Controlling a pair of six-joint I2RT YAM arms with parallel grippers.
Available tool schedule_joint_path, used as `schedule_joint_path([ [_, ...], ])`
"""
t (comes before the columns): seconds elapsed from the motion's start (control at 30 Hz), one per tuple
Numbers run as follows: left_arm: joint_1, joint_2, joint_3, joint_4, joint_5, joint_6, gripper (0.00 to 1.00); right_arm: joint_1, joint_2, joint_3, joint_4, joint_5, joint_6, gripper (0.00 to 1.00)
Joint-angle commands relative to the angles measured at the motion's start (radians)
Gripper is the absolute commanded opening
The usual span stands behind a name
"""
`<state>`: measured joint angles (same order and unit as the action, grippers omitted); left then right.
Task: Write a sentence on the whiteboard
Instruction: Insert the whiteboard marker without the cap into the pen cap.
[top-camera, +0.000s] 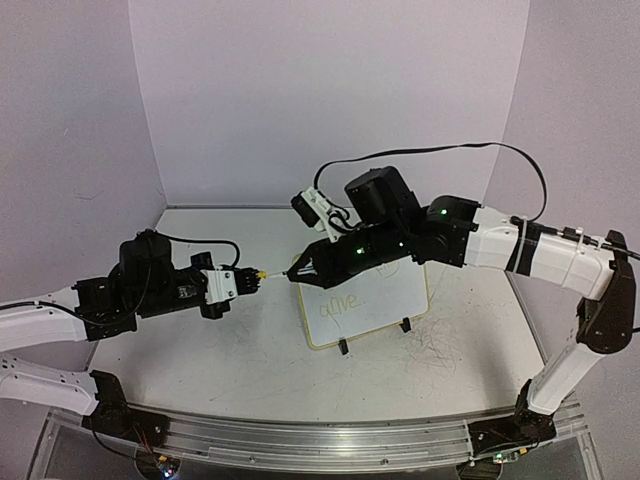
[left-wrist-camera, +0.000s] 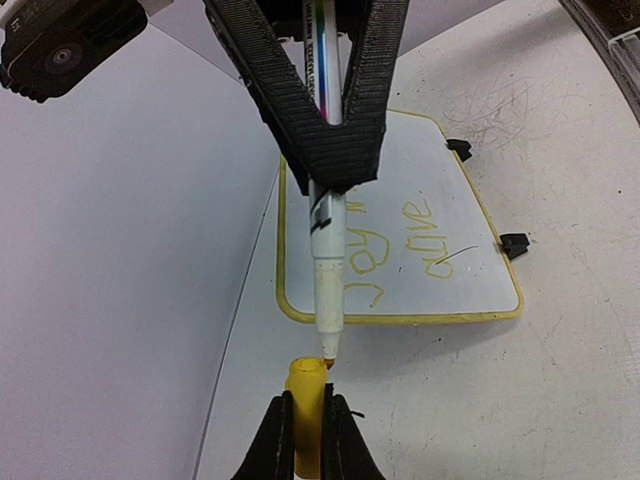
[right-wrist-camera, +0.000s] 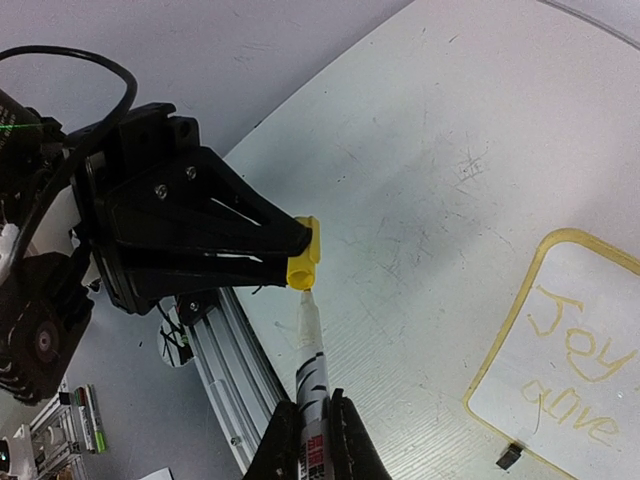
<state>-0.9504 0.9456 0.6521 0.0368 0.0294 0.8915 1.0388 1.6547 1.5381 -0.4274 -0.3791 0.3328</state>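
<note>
A small yellow cap (left-wrist-camera: 306, 385) is pinched between the fingers of the left hand (left-wrist-camera: 308, 432), with its open mouth turned away from the hand and toward the right hand (left-wrist-camera: 330, 150). A thin white pen (left-wrist-camera: 326, 290) is clamped in the right hand, its barrel gripped between the pressed-together fingers and its yellow-orange tip pointed outward past the fingertips. The two hands are held tip to tip above the worktop (top-camera: 230, 350). The pen tip is brought right to the rim of the cap's mouth; whether it is touching or has gone in cannot be told.

The whiteboard (left-wrist-camera: 460, 200) is propped up on the worktop, below and behind the right hand and well beyond the fingertips of the left hand. It is partly covered by the right arm in the top view. The sentence (left-wrist-camera: 400, 240) is seen on the board in yellow-green handwriting, on two lines, with "Joy" and "alive" legible. Two black clip feet (left-wrist-camera: 514, 243) are seen along one long edge of the board.
</note>
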Motion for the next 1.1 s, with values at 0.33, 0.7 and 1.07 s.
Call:
schedule_joint_path([
  [0.33,-0.011,0.006,0.0,0.036,-0.015,0.015,0.0,0.01,-0.046,-0.012,0.071,0.015,0.018,0.0],
  [0.7,-0.013,0.004,0.0,0.034,-0.016,0.015,0.0,0.016,-0.021,-0.011,0.079,0.004,0.018,0.0],
  [1.07,-0.014,0.001,-0.001,0.032,-0.02,0.017,0.0,0.016,-0.043,-0.046,0.079,0.035,0.026,0.0],
])
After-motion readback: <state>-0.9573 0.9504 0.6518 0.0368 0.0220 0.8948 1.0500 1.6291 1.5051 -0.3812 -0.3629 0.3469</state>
